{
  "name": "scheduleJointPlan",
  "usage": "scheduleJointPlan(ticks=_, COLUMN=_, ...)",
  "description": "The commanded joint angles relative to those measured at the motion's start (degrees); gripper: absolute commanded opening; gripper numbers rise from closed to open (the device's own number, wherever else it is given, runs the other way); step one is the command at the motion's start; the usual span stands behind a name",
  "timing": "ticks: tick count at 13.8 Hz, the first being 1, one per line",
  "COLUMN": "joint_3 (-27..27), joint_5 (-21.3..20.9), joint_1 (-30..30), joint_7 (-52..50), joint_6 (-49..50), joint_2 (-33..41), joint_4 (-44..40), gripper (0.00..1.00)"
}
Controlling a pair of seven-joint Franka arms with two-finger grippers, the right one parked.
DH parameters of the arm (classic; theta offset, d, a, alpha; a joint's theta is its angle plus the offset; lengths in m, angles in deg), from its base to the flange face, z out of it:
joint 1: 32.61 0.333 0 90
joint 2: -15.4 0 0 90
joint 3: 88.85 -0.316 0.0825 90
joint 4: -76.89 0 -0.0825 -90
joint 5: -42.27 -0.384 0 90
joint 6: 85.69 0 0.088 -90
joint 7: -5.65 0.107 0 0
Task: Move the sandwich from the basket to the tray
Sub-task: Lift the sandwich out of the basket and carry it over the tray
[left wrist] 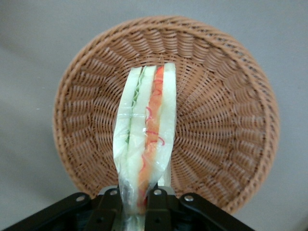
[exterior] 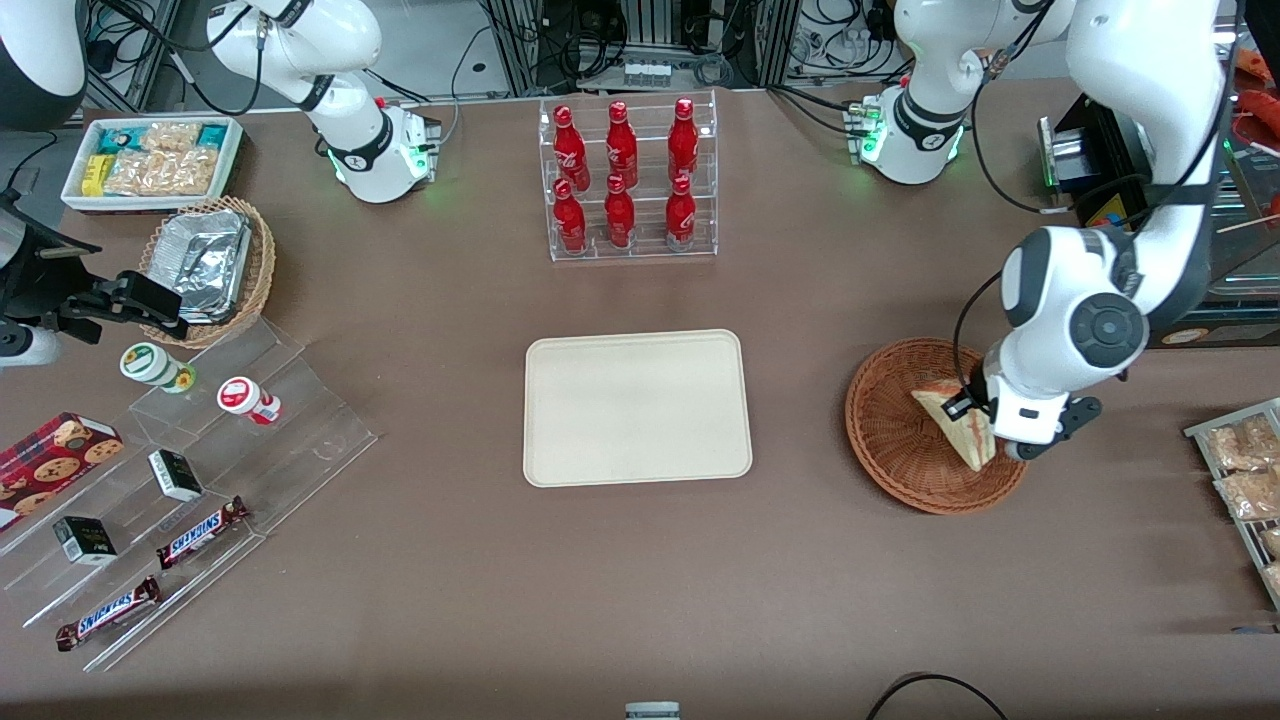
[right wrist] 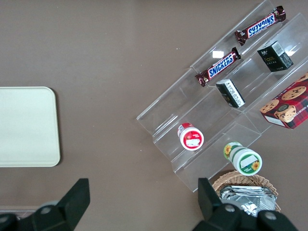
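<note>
The sandwich (exterior: 958,423), a wrapped wedge of white bread with red and green filling, stands on edge over the reddish-brown wicker basket (exterior: 890,430) toward the working arm's end of the table. My gripper (exterior: 985,432) is over the basket and shut on the sandwich's end. In the left wrist view the black fingers (left wrist: 159,208) pinch the wrapped sandwich (left wrist: 147,130) with the basket (left wrist: 221,125) underneath; whether the wedge still touches the weave I cannot tell. The cream tray (exterior: 637,407) lies bare at the table's middle, and its corner (right wrist: 26,126) also shows in the right wrist view.
A clear rack of red bottles (exterior: 627,180) stands farther from the front camera than the tray. A wire rack of snack bags (exterior: 1245,480) sits at the working arm's table edge. Stepped acrylic shelves with candy bars (exterior: 200,530), a foil-container basket (exterior: 210,265) and a white snack box (exterior: 150,160) lie toward the parked arm's end.
</note>
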Motion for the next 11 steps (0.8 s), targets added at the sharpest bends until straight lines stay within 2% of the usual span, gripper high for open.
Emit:
scheduleJointPlan(ticks=1, joint_3=1.0, joint_5=-0.9, joint_1=-1.1, joint_7=-1.0, joint_6=3.5, joint_2=-0.2, joint_4=-3.5, gripper=0.0)
scheduleJointPlan(ticks=5, joint_3=3.5, joint_5=-0.9, joint_1=-3.7, joint_7=-0.9, joint_6=4.0, joint_2=-0.8, joint_4=-5.7, gripper=0.0)
scheduleJointPlan(ticks=11, joint_3=3.5, joint_5=-0.9, joint_1=-15.6, joint_7=-1.0, joint_6=9.6, joint_2=-7.2, joint_4=-15.0, gripper=0.0)
